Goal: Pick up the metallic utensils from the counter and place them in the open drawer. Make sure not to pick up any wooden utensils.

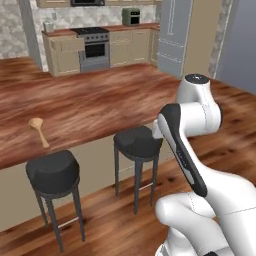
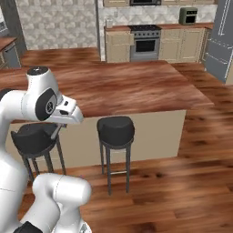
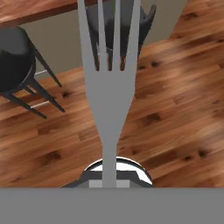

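Gripper (image 3: 109,181) clamped tight on a fork (image 3: 109,87), jaws drawn close on the neck of the handle, and in the hand view the fork stands straight up from between them, grey, four tines fanned toward the top edge. Nothing else touches the fork; it hangs in open air above the wood floor (image 3: 175,109).

Behind the tines in the hand view: two black stools, one (image 3: 15,57) at the left and one (image 3: 118,22) partly hidden by the fork, both standing in front of the beige base of the counter (image 3: 35,11), whose reddish-brown edge runs along the top left.

From the left base view the arm is folded back on itself, elbow high, out off the counter's near edge. The counter (image 1: 90,100) stretches wide, and the wooden spoon (image 1: 38,130) lies on it near the front edge at the left, bowl away from that edge, just above a stool (image 1: 52,172). A second stool (image 1: 136,142) stands near the arm's forearm.

The right base view has the counter (image 2: 136,86) with its right corner well apart from the arm, and wide floor open to the right and in front of the stools.
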Motion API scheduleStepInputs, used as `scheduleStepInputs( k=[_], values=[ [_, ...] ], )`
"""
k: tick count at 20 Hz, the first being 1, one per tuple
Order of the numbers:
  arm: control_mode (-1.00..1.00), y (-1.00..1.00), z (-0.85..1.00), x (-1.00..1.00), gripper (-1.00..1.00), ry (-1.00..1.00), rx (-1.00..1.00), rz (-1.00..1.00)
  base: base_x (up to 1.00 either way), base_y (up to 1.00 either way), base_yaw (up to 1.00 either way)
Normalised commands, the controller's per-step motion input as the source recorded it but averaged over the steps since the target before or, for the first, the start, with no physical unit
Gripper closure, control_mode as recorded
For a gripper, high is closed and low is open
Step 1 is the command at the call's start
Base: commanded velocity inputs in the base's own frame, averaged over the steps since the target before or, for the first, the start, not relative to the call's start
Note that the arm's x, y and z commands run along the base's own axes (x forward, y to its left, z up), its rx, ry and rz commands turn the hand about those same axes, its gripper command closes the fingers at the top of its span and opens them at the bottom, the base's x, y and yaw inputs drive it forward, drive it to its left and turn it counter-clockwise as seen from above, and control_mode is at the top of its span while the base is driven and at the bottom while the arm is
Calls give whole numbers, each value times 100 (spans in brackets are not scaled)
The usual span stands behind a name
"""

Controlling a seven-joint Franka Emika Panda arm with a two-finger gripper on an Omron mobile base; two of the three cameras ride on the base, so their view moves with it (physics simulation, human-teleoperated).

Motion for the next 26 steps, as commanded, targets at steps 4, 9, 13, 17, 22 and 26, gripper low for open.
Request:
scheduleStepInputs(
  k=[4,9,13,17,22,26],
  values=[
    [100,0,0,0,100,0,0,0,27,-100,-3],
    [100,0,0,0,100,0,0,0,47,-92,0],
    [100,0,0,0,100,0,0,0,58,-99,1],
    [100,0,0,0,100,0,0,0,62,-100,0],
    [100,0,0,0,100,0,0,0,75,-96,1],
    [100,0,0,0,100,0,0,0,81,-90,3]
  ],
)
